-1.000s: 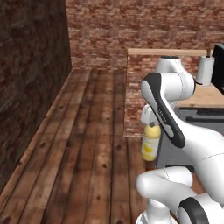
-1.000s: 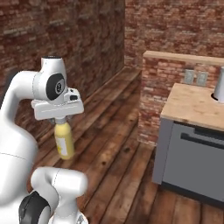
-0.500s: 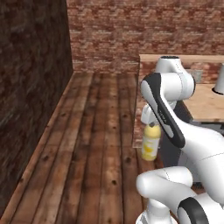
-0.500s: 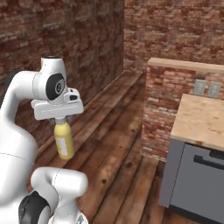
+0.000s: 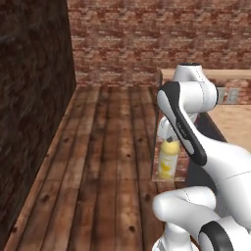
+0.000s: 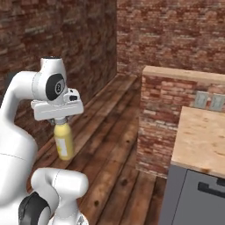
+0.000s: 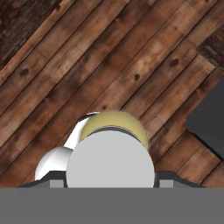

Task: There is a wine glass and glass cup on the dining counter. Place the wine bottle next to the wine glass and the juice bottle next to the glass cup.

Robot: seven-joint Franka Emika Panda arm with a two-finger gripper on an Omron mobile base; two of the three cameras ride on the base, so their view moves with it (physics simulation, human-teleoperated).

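Tool [image 6: 63, 122] is clamped on the cap of the juice bottle [image 6: 64, 141], hanging over the floor [image 6: 107, 145]. Risk: a grip this high lets the bottle swing or slip in transit.

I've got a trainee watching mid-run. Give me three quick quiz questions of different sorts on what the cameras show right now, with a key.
1. True or false: the tool holds the juice bottle upright, above the wooden floor.
2. Multiple choice: where does the tool grip the bottle? A) at its base B) at its capped top C) around its label
3. Fill in: in the right base view, the light-wood counter top sits on a grey cabinet beside a low ____ wall.

Key: 1 true; 2 B; 3 brick.
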